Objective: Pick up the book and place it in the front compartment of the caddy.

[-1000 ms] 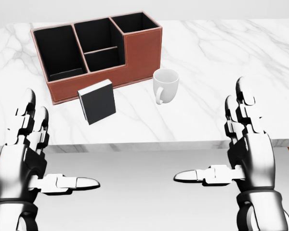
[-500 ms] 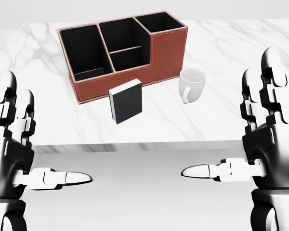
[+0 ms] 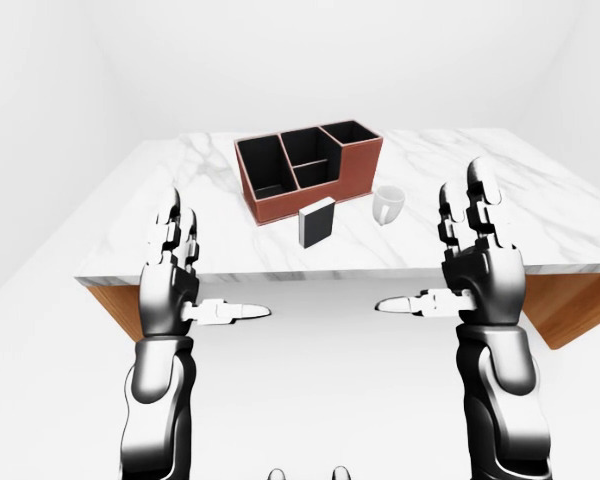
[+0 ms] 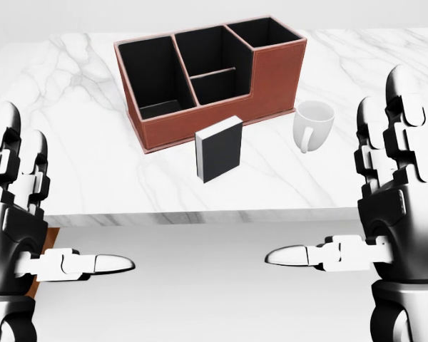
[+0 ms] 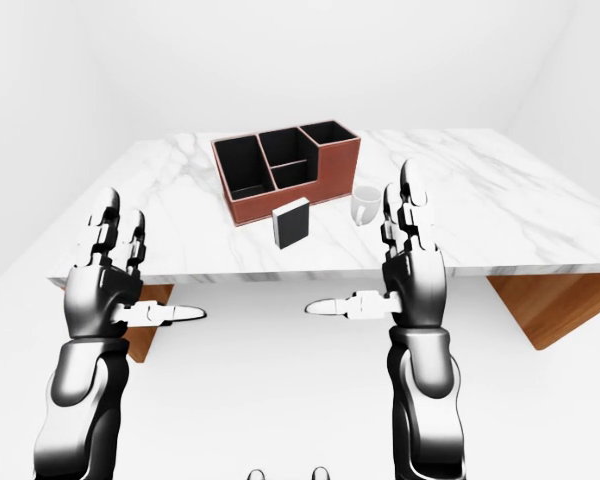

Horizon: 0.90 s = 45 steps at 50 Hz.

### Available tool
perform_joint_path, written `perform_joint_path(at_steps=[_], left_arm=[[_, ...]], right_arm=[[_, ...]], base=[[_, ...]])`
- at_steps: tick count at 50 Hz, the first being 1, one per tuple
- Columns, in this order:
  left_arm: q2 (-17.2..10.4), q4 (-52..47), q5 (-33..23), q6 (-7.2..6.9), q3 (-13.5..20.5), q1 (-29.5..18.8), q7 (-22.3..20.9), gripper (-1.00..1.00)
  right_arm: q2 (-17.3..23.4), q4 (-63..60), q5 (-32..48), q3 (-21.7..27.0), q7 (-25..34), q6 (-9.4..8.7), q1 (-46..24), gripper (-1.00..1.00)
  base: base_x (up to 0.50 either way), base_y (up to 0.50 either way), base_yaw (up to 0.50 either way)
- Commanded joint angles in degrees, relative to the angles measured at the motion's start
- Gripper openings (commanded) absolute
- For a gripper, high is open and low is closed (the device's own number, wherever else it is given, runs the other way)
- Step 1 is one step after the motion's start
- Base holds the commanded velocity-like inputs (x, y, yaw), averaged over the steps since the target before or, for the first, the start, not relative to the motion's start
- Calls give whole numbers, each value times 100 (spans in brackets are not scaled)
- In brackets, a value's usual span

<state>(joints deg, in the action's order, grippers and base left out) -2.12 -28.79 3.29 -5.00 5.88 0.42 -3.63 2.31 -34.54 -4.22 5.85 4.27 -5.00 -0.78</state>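
Both hands spread wide and empty: left hand (image 4: 18, 235), right hand (image 4: 389, 214), short of the worktop's (image 4: 93, 178) near edge. Book (image 4: 219, 149) stands upright mid-worktop, just beside the caddy (image 4: 214, 68); mug (image 4: 312, 125) nearby. Approach stage; next, reach for the book.

No words, labels or numbers can be read anywhere, not even on the book (image 4: 219, 149) beside the caddy (image 4: 271, 71).

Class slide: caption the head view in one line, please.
Open left hand and right hand flank an upright black book beside a brown leather caddy and white mug.
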Motion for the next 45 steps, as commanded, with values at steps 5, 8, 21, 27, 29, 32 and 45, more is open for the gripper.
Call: perform_joint_path(at_steps=[5, 8, 21, 27, 29, 32, 45], left_arm=[[10, 15, -1, 0, -10, 15, -9, 100], [4, -21, 10, 0, 3, 2, -10, 100], [4, 9, 11, 0, 6, 4, -14, 100], [7, -13, 9, 0, 1, 11, -7, 100], [7, -3, 9, 0, -3, 8, -11, 100], [5, -7, 12, 0, 3, 3, -9, 100], [12, -41, -5, 0, -13, 16, -6, 100]], right_arm=[[-17, -92, -84, -47, 157, 0, 100, 100], [-13, -168, -5, -102, 149, 0, 107, 100], [-21, -152, -12, -46, 140, 0, 103, 100], [-17, -149, -21, -24, 138, 0, 94, 100], [-19, -95, -26, -15, 142, 0, 84, 100], [-19, -118, -26, -25, 136, 0, 85, 100], [-16, -193, -139, -43, 204, 0, 132, 100]], base=[[19, -1, 0], [50, -2, 0], [50, -1, 0], [50, 0, 0], [50, 0, 0], [50, 0, 0], [23, 0, 0]])
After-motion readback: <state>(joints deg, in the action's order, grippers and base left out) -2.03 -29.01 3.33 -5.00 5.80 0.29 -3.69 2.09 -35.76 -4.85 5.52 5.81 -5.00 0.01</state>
